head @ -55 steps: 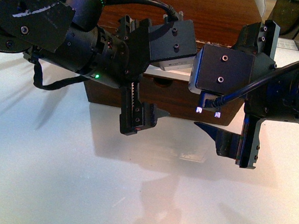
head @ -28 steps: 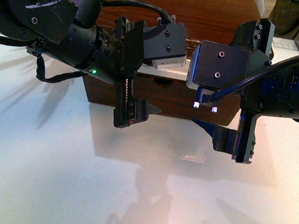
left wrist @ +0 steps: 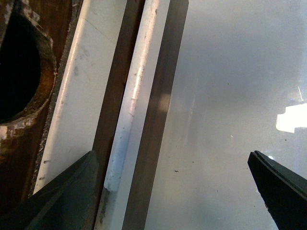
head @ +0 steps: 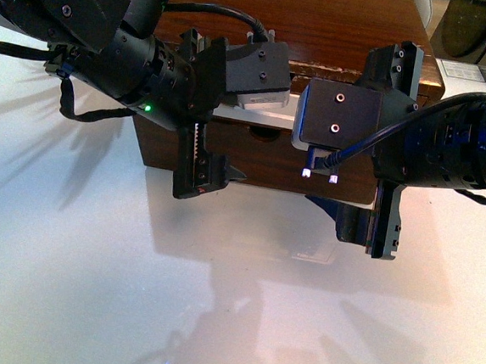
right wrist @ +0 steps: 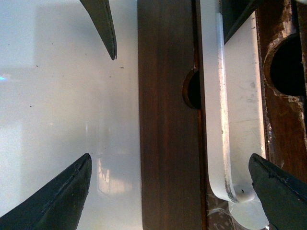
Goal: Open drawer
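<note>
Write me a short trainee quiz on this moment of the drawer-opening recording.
1. True or false: the left claw is shut on the white bar handle.
2. In the right wrist view, the right claw is: A) open, B) shut, C) out of view.
3. What shape is cut into the top edge of the drawer?
Key: 1 false, its fingers stand wide apart with the handle between them; 2 A; 3 a half-round notch.
</note>
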Robot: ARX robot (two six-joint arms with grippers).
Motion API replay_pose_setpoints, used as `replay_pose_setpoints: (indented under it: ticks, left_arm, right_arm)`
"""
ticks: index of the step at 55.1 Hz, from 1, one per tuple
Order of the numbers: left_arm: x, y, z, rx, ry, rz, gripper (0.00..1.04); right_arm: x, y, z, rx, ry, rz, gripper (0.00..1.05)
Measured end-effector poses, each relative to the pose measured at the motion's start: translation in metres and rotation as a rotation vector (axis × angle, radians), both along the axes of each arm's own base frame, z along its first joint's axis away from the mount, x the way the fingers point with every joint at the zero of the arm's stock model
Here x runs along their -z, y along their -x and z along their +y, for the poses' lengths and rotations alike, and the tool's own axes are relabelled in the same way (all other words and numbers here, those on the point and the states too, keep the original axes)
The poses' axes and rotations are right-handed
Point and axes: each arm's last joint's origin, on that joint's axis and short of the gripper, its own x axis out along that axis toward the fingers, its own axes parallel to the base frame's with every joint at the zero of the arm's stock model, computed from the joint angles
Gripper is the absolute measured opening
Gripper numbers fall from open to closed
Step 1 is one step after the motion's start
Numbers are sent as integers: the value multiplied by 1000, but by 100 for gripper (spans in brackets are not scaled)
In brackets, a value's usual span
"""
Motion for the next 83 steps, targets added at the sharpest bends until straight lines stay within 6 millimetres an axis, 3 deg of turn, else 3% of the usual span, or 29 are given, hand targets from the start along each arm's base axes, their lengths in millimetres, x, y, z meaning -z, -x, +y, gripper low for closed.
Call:
replay_pose_setpoints:
  ticks: [22,83]
  left_arm:
    - [0,0,0,2,-10,-3,96]
    - [1,0,0,14,-24,2,96]
  right_arm:
    - [13,-7,13,-2,24,-15,96]
    - [29,-24,20,-36,94,20,96]
